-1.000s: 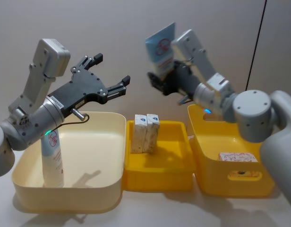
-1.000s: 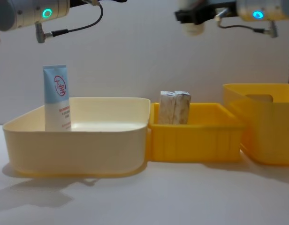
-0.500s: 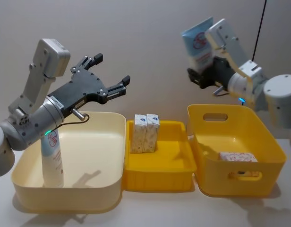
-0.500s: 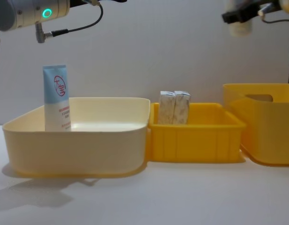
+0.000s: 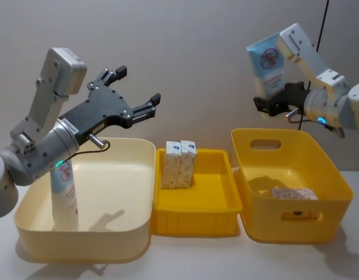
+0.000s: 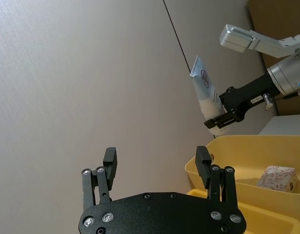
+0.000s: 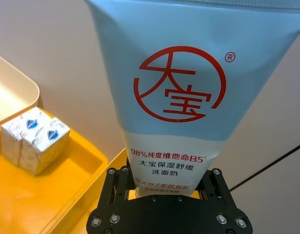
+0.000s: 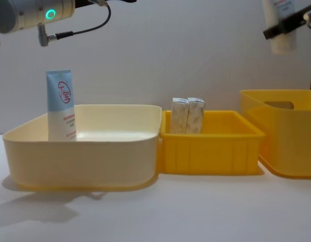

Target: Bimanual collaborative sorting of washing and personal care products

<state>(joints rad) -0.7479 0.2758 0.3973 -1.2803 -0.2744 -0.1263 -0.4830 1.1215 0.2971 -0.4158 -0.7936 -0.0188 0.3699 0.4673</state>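
Observation:
My right gripper (image 5: 278, 105) is shut on the white lower end of a light blue and white tube (image 5: 268, 65) with a red round logo (image 7: 179, 84), holding it upright above the back of the yellow basket (image 5: 319, 228). A second tube (image 5: 64, 196) stands in the cream tray (image 5: 128, 234) at its left side. My left gripper (image 5: 137, 85) hangs open and empty above that tray. Two small cartons (image 5: 180, 163) stand side by side in the middle yellow tray (image 5: 194, 225). Another carton (image 5: 293, 193) lies in the basket.
The three containers sit side by side on a white table, in front of a plain wall. A black cable (image 5: 317, 55) hangs down the wall behind the right arm.
My right gripper has carried the tube to the right, from above the middle tray to above the yellow basket. The left arm has not moved.

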